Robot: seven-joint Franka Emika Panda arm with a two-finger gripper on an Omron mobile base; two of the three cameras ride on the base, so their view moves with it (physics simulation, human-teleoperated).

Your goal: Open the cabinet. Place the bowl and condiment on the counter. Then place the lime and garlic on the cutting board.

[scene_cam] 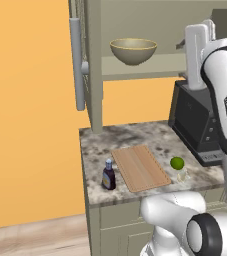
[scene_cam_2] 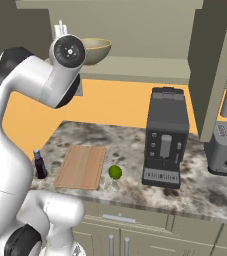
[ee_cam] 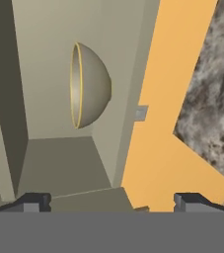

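Observation:
The cabinet [scene_cam: 92, 75] stands open, and the beige bowl [scene_cam: 133, 50] sits on its inner shelf [scene_cam_2: 135, 67]. My gripper [ee_cam: 112, 205] is open and empty, at shelf height to the right of the bowl [ee_cam: 91, 84] and some way short of it. My arm partly hides the bowl [scene_cam_2: 97, 49] in the right base view. On the counter [scene_cam: 135, 135] the condiment [scene_cam: 108, 175] stands upright just left of the cutting board [scene_cam: 140, 167]. The lime [scene_cam: 177, 162] and the pale garlic [scene_cam: 182, 175] lie together off the board's right side.
A dark coffee machine [scene_cam_2: 165, 137] stands at the back of the counter, right of the board [scene_cam_2: 80, 166], and a toaster [scene_cam_2: 225, 147] sits further right. The open cabinet doors with bar handles [scene_cam: 76, 65] stick out on both sides. An orange wall lies behind.

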